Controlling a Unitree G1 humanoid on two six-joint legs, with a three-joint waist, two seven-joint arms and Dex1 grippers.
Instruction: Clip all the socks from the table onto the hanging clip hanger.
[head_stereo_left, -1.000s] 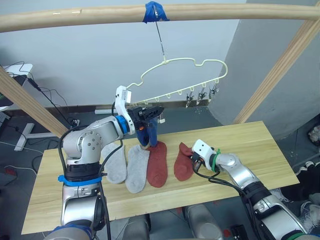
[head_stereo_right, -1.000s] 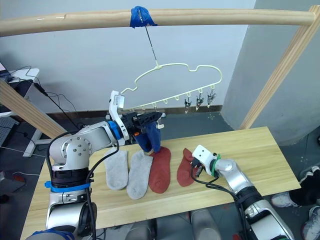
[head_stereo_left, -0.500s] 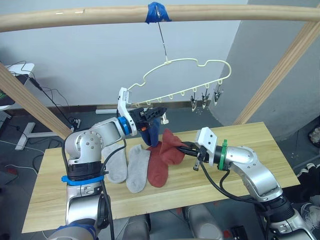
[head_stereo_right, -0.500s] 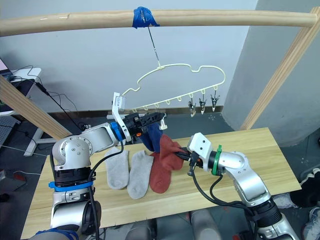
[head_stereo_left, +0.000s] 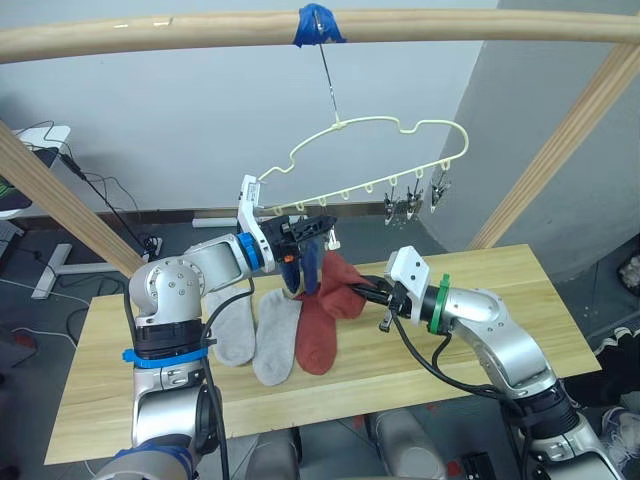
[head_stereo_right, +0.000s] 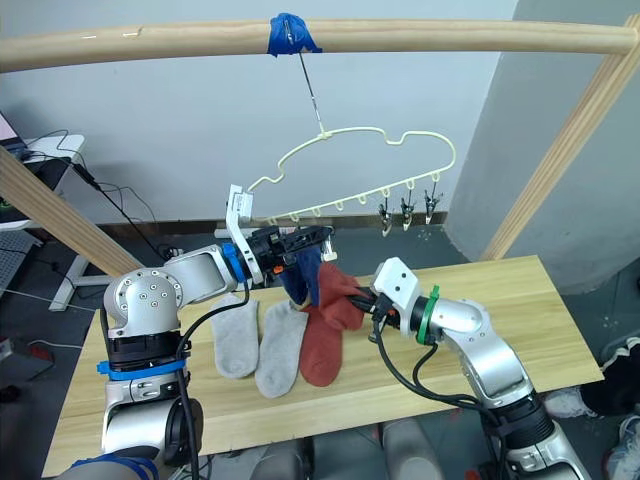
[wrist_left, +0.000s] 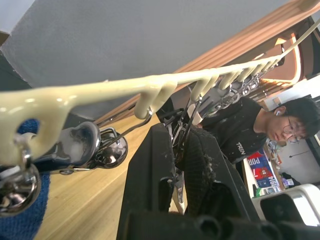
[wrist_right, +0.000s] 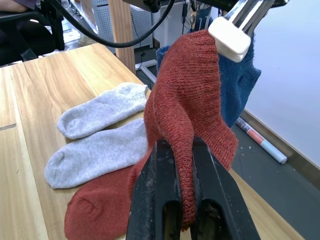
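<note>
The pale-yellow clip hanger (head_stereo_left: 383, 124) hangs by its hook from the top pole. My left gripper (head_stereo_left: 316, 224) is up at its lower row, shut on a silver clip (wrist_left: 178, 142). A blue sock (head_stereo_left: 301, 264) dangles just below that gripper. My right gripper (head_stereo_left: 360, 292) is shut on a rust-red sock (head_stereo_left: 337, 284) and holds it raised; its cuff touches the white-tipped clip (wrist_right: 229, 35) beside the blue sock. I cannot tell whether the clip bites it. Two light grey socks (head_stereo_left: 233, 326) (head_stereo_left: 275, 338) and another rust-red sock (head_stereo_left: 317, 340) lie flat on the table (head_stereo_left: 500, 290).
Round wooden frame poles cross overhead (head_stereo_left: 150, 35) and slant down at both sides (head_stereo_left: 560, 140). Three free clips (head_stereo_left: 412, 203) hang at the hanger's right end. A person (wrist_left: 280, 125) is visible in the left wrist view. Cables lie on the floor at the back left.
My right gripper took the rust-red sock off the table and lifted it left toward the clip held by my left gripper. The hanger swung slightly right.
</note>
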